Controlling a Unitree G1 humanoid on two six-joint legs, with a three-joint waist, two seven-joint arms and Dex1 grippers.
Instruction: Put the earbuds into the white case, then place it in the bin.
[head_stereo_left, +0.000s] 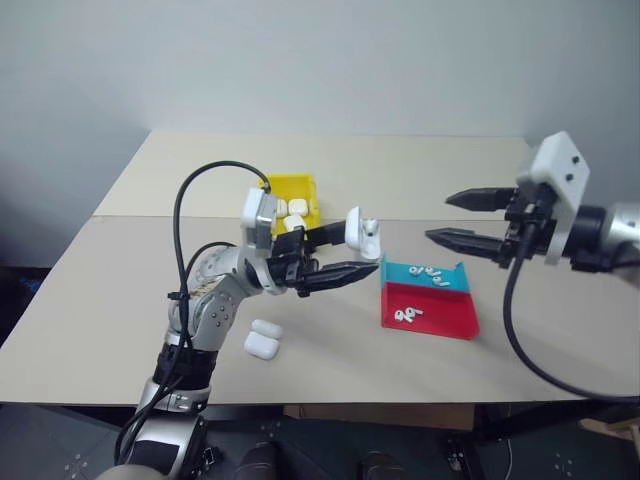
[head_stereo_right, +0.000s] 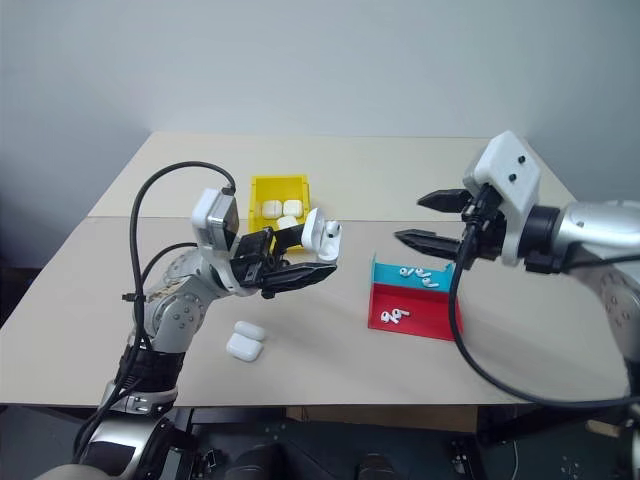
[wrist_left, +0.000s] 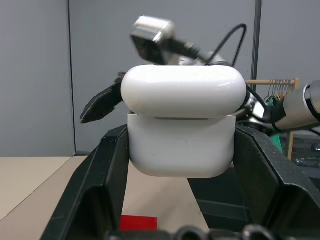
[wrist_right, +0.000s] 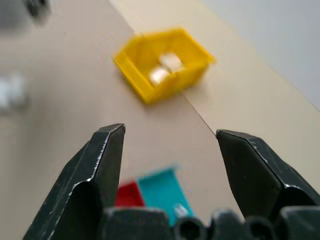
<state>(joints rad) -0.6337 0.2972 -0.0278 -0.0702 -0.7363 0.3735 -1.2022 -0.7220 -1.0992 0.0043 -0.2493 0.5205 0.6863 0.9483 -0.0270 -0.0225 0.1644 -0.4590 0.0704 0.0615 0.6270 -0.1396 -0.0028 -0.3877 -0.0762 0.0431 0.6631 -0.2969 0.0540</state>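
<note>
One light, glossy, slippery white case (wrist_left: 182, 122), lid open, sits clamped by its lower body in the left gripper (head_stereo_left: 345, 252), while the right gripper (head_stereo_left: 462, 218) gapes empty.

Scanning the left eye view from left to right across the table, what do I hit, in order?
One open white case lying on the table → yellow bin → open white case in the left gripper → red-and-teal tray with earbuds → right gripper, open.
</note>
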